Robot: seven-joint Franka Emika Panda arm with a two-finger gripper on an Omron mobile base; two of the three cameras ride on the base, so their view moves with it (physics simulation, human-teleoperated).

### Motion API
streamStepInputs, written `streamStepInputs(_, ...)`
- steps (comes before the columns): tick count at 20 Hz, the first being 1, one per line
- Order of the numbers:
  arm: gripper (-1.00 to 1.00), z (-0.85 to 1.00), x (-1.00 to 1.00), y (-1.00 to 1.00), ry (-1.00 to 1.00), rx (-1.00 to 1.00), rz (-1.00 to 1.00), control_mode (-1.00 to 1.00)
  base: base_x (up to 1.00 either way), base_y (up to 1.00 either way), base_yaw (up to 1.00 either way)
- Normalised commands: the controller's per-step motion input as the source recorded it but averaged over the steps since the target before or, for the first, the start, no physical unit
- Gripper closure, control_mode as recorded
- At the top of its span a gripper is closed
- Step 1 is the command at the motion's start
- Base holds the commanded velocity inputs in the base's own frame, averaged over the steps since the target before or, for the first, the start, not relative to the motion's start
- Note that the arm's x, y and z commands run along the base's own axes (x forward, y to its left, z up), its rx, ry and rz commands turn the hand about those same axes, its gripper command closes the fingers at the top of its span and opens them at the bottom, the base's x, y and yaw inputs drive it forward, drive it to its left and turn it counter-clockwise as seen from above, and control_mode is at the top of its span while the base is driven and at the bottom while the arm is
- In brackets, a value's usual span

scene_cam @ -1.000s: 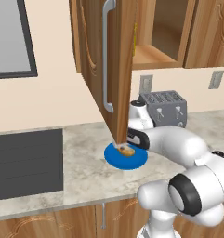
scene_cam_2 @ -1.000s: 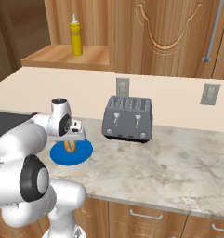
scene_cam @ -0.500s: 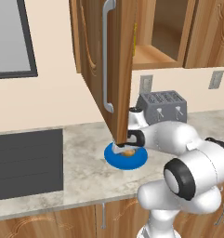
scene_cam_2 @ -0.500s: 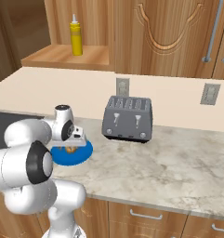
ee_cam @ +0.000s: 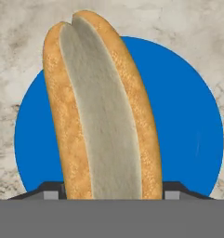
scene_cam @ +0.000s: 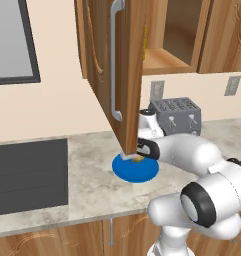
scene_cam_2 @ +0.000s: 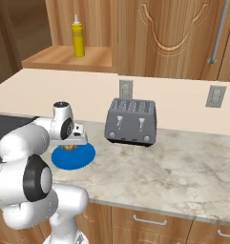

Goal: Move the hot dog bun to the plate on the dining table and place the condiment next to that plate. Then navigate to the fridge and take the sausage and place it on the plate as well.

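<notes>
Closed in since a second ago: gripper (ee_cam: 111,194) fingers (ee_cam: 50,191) now against both sides of the hot dog bun (ee_cam: 102,111), apparently gripping. Bun held above the blue plate (ee_cam: 187,121), on the tabletop (scene_cam_2: 183,167) left of the toaster (scene_cam_2: 131,121). Ready for carrying toward the dining table.

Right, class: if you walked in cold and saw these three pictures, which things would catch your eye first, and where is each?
First the bright blue plate on the marbled counter, with the golden hot dog bun held above it and the gripper set on either side of its near end. Then the grey toaster against the wall to the plate's right. Last, the yellow squeeze bottle upright on a wooden shelf above.
</notes>
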Motion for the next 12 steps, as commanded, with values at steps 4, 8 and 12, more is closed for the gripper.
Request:
streamStepInputs(4, 1.0, 1.0, -0.37, -0.06, -0.17, 0.04, 0.0, -1.0, 0.0, 0.0, 0.0)
streamStepInputs(8, 1.0, 1.0, -0.39, -0.24, -0.03, 0.04, -0.01, -1.0, 0.0, 0.0, 0.0)
streamStepInputs(12, 1.0, 0.98, -0.24, -0.24, 0.0, 0.0, -0.01, -1.0, 0.0, 0.0, 0.0)
